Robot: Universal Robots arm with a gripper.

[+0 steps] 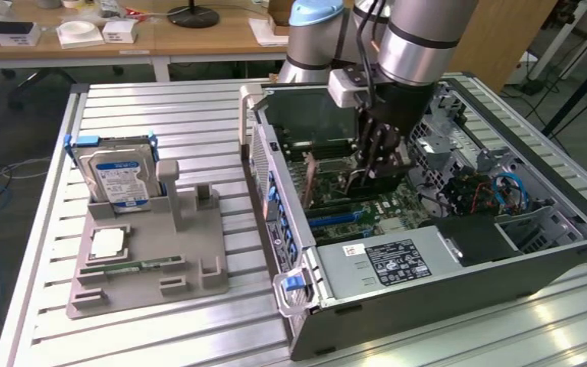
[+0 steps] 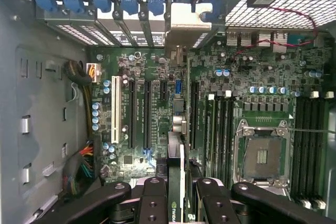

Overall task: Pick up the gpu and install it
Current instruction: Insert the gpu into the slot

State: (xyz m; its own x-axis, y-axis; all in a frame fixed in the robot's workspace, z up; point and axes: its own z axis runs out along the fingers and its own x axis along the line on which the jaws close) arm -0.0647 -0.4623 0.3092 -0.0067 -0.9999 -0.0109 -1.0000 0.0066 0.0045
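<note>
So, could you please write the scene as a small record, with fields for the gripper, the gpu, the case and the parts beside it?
gripper: down inside the open computer case, shut on the gpu
gpu: held edge-on between the fingers, over the motherboard's slots; seated or not, cannot tell
motherboard: processor socket looks empty
grey holder: on the table, at the exterior view's left of the case
hard drive: upright in the holder
memory strip: standing on its long edge in the holder
</note>
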